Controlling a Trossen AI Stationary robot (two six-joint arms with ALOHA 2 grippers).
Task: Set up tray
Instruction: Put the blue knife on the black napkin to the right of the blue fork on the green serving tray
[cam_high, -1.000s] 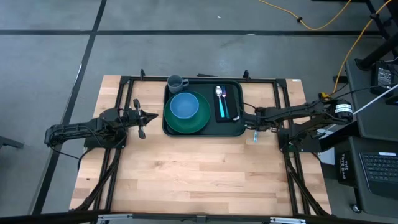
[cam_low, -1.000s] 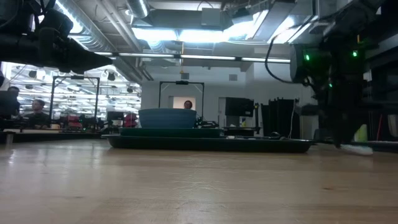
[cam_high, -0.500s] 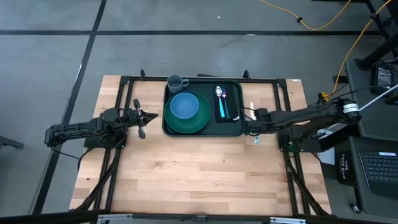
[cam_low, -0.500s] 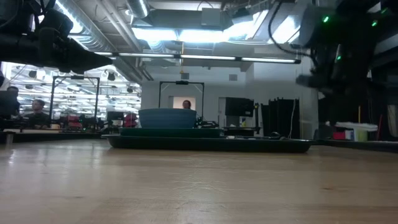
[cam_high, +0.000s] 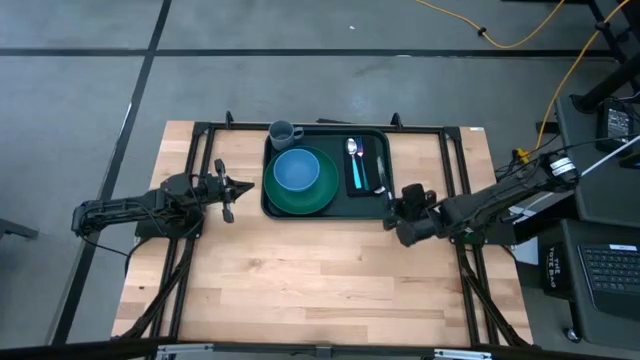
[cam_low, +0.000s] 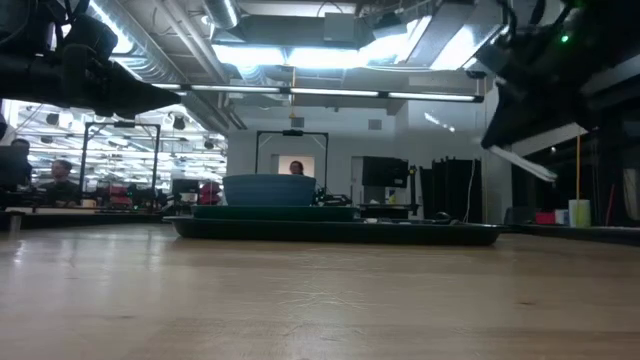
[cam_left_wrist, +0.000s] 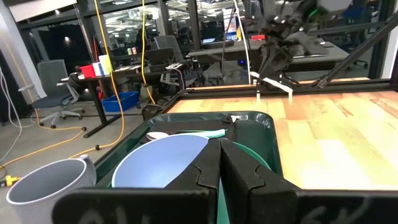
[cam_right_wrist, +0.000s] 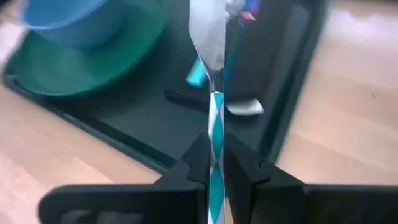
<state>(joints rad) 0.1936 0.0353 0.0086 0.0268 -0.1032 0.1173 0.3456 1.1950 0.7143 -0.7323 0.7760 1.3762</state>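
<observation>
The dark green tray (cam_high: 340, 203) lies at the table's far middle and carries a green plate (cam_high: 318, 200) with a blue bowl (cam_high: 296, 171), plus a black napkin (cam_high: 364, 172) with a spoon (cam_high: 352, 149) on it. A grey mug (cam_high: 283, 132) stands at the tray's far left corner. My right gripper (cam_high: 393, 204) hovers at the tray's near right corner, shut on a knife (cam_high: 381, 180) with a teal-and-white handle. My left gripper (cam_high: 228, 190) waits, shut, left of the tray. My right gripper pinches the knife's patterned handle (cam_right_wrist: 216, 118) between its two fingers. The handle runs back along the fingers and the silver blade (cam_right_wrist: 207, 31) sticks out ahead. The fingers come from the near right. The knife (cam_low: 525, 160) is lifted clear and tilted, its blade over the tray's right side.
Black frame rails (cam_high: 452, 160) run along the table's left, right and far sides. Bare wooden tabletop (cam_high: 320, 280) fills the near half. Beyond the table stand desks, chairs and equipment, and a person (cam_low: 60, 175) sits far off.
My right gripper has raised the knife off the table to the right of the tray. It has shifted a little to the left and turned to face the tray. The knife, flat on the wood a second ago, now hangs tilted in the air.
</observation>
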